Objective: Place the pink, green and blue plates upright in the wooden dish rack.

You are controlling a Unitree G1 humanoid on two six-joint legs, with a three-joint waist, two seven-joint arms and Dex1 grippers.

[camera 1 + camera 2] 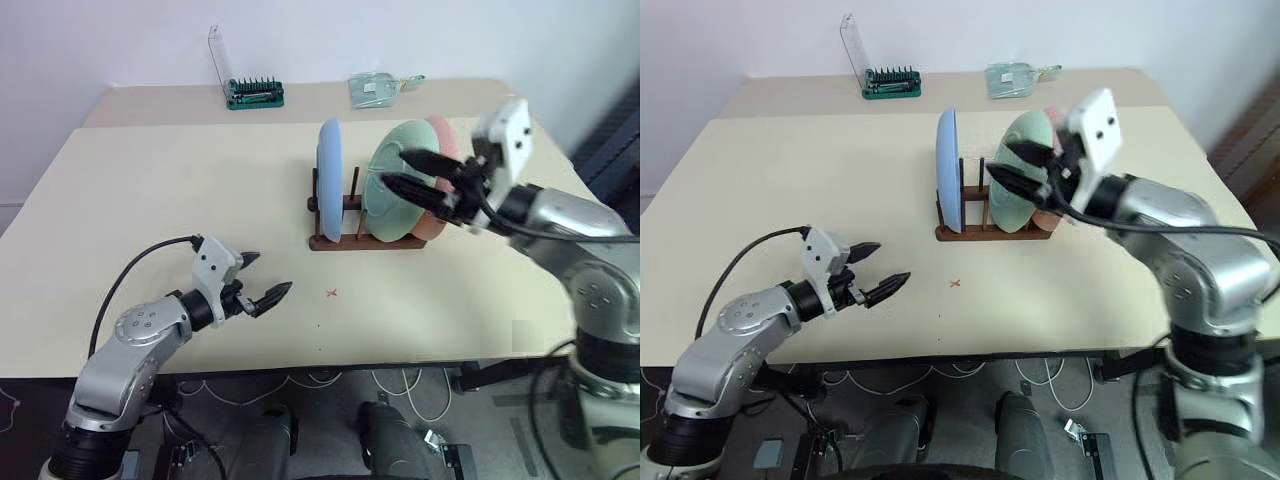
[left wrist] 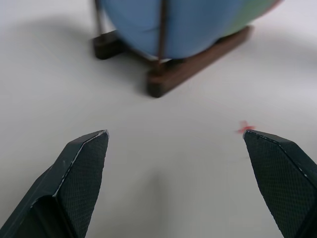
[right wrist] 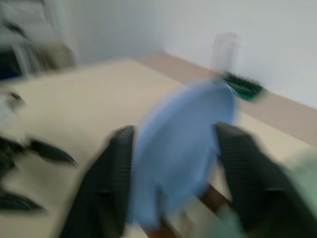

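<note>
Across the beige tabletop (image 1: 150,180), the small dark wooden dish rack (image 1: 365,240) is holding round blue (image 1: 330,175), green (image 1: 398,180) and pink plates (image 1: 445,140) upright between pegs. Left gripper (image 1: 262,280) is hovering wide open; right gripper (image 1: 400,170), fingers apart and empty, is hanging beside the green plate.

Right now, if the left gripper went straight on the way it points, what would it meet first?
Probably the rack with the blue plate in it. The left gripper, open and low over the table, looks along its fingers at bare tabletop, then the rack's near end. Depth is unclear.
</note>
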